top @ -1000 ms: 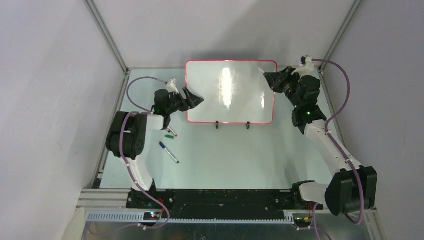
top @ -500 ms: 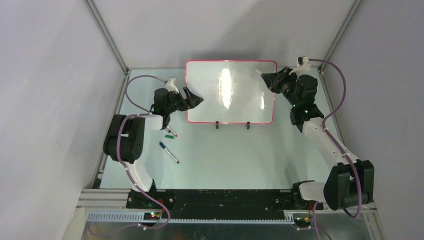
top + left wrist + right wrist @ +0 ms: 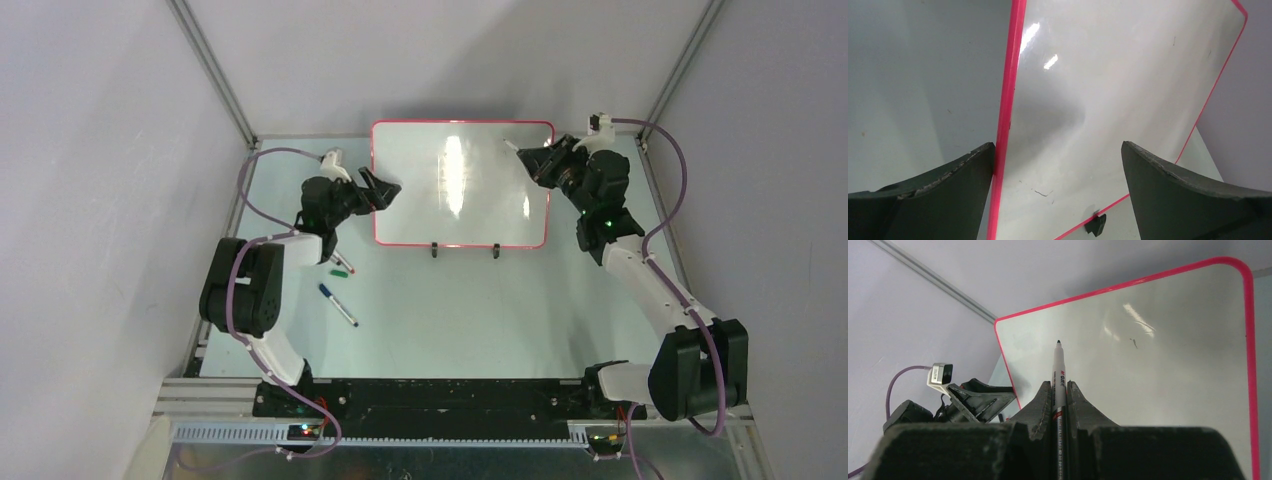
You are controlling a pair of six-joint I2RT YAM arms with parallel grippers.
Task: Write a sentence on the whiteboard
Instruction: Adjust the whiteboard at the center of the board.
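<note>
whiteboard (image 3: 410,195): large, glossy white, thin red-pink rim, rounded corners | pose: stood on its long edge on two small black feet, tilted back | place: far middle of the table (image 3: 450,310) | sentence (image 3: 1134,343): only a short dark stroke is made out; no letter can be read

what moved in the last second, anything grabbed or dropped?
The left gripper, jaws open, slid a little farther back along the whiteboard's left rim. The right gripper, shut on the marker, nudged its tip slightly leftward over the board. Nothing was taken or let go. The whiteboard and the two loose markers stayed put.
</note>
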